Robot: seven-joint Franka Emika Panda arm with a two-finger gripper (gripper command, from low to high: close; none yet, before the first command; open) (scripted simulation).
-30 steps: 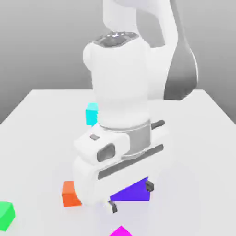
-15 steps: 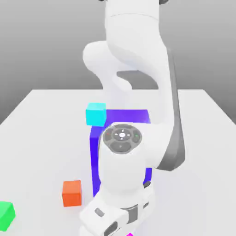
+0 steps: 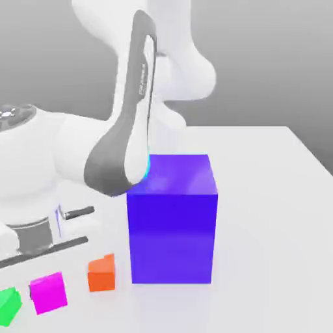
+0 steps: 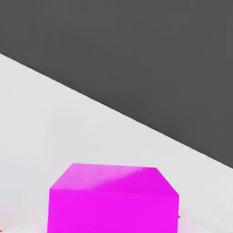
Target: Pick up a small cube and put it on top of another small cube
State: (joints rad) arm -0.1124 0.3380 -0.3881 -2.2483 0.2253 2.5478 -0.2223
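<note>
The small magenta cube (image 3: 49, 294) hangs just under my hand at the exterior view's lower left, between the green cube (image 3: 8, 306) and the orange cube (image 3: 101, 273). My gripper (image 3: 47, 279) is shut on it from above, and the hand's white body covers the fingers. In the hand view the magenta cube (image 4: 113, 200) sits very close, with the white table (image 4: 54, 123) behind it. It seems slightly off the table, but I cannot tell by how much.
A big blue-purple block (image 3: 172, 218) stands mid-table, to the exterior view's right of the orange cube. A sliver of a cyan cube (image 3: 149, 168) peeks out behind the arm's grey link (image 3: 120, 162). The exterior view's edge runs close to the green cube.
The arm has swung from in front of the blue-purple block to the exterior view's left. The magenta cube travelled with the hand from the bottom centre to between the green and orange cubes.
</note>
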